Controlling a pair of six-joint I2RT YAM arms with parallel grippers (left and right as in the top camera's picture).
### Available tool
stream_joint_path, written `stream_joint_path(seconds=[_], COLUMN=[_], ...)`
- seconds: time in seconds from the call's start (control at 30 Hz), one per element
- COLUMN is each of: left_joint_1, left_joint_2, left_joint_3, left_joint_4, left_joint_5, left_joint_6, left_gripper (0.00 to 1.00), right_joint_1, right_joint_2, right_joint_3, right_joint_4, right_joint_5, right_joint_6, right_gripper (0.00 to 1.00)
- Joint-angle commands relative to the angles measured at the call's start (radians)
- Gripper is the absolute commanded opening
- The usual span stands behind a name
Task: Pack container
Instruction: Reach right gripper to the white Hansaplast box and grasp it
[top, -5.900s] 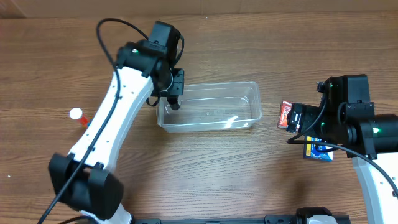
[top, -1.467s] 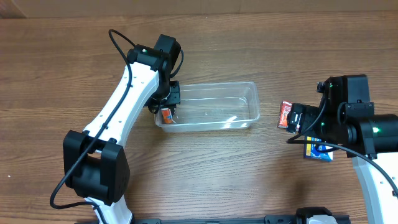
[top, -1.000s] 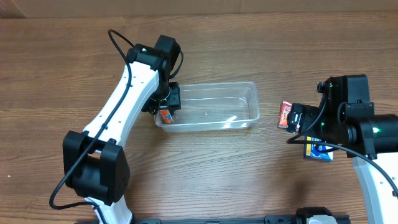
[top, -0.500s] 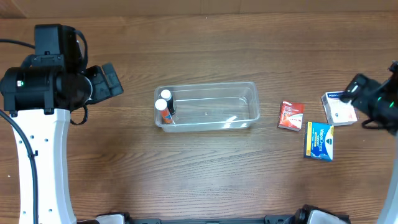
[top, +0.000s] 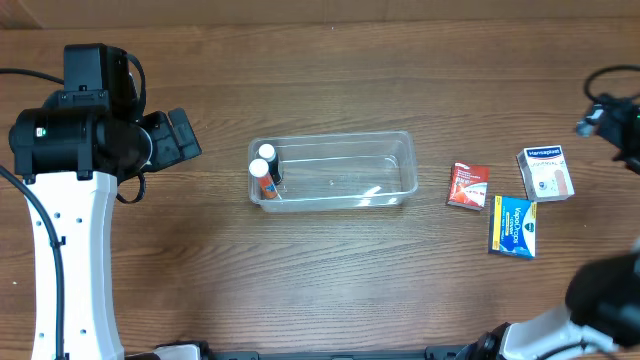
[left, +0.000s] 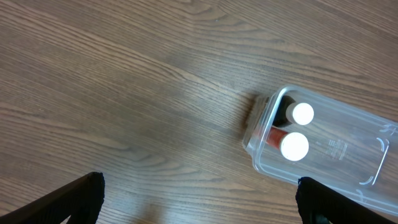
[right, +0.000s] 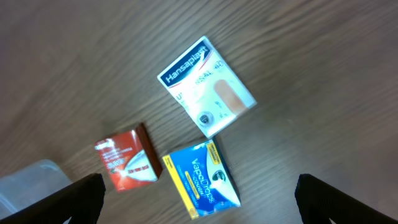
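Plainly, the container (top: 340, 136) sits well apart from the left fingers (left: 78, 198).

Left arm (top: 62, 230) is a glossy white link with chunky black joint housings, a tiny green LED (top: 42, 131) on one block and a thin black cable (top: 138, 78) looping off it. Right arm (top: 612, 118) looks mostly black, plus a white link by the worktop's bottom edge. Left gripper (left: 198, 200) fingers are plain matte black.
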Motion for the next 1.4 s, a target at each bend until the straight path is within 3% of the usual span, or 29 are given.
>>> stream_joint_path(seconds=[0.0,0.27,0.47,0.8,1.37], left_joint_1=[0.004,0.004,0.004,0.004,0.004], left_joint_2=[0.003,0.003,0.003,0.003,0.003], left_joint_3=[-0.010,-0.010,-0.010,-0.010,-0.010], left_joint_4=[0.004,0.019,0.041,0.041,0.041], left_joint_5=[-0.006,-0.007,-0.009,-0.006,-0.006], left_joint_6=[0.024,0.031,0.031,0.031,0.030], left_gripper=[1.00,1.00,1.00,1.00,1.00], right_joint_1=[0.028,0.034,0.037,0.056,0.058], right_joint_2=[0.141,0.229,0.230,0.231,0.302], right_joint_3=[-0.008,-0.019,-0.254,-0.299,-0.304], right_joint_4=[0.019,0.080,0.222,0.388,0.422], right_joint_5=[-0.006,0.065,0.130,0.134,0.068], right_joint_6=[-0.143,-0.229,-0.333,-0.456,-0.459], right_gripper=[1.00,1.00,1.00,1.00,0.98])
